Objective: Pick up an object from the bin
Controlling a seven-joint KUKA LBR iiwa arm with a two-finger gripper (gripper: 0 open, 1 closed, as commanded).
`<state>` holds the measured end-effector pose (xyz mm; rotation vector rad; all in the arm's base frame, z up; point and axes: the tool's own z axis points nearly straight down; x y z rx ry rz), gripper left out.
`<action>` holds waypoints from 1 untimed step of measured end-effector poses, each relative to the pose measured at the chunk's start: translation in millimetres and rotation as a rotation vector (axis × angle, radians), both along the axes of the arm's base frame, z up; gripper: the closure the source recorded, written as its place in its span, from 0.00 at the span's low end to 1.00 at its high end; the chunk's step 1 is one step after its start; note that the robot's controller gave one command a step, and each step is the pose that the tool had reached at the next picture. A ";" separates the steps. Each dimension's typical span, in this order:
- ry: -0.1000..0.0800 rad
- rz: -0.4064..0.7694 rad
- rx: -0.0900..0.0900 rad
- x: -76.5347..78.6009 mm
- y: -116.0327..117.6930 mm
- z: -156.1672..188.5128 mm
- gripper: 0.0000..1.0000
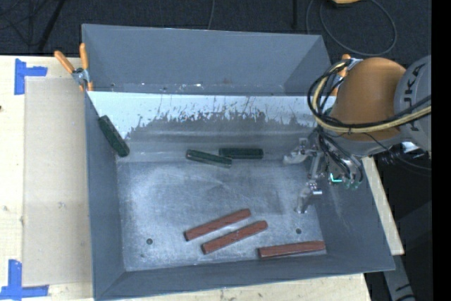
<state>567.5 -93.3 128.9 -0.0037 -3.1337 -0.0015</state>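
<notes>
The orange-covered wrist (366,99) hangs at frame right, its pincer (305,205) near a reddish-brown bar (292,249); whether it is open or closed is unclear, and nothing seems picked yet.

The bin (211,67) is plain grey metal, its floor speckled with pale scuffs and its back wall crossed by a whitish band streaked with grey. Three reddish-brown bars (217,224) (234,237) (291,249) lie toward the bin's front. Three dark green bars (113,135) (208,158) (241,151) lie toward its back and left wall. At the bin's right, the claw (305,202) is silvery and the wrist cover (370,99) is orange, crossed by black and yellow cables (331,91).
</notes>
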 end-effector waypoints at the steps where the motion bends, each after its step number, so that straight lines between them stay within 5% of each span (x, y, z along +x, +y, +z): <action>1: -0.007 0.003 -0.001 1.9 0.2 3.6 0.00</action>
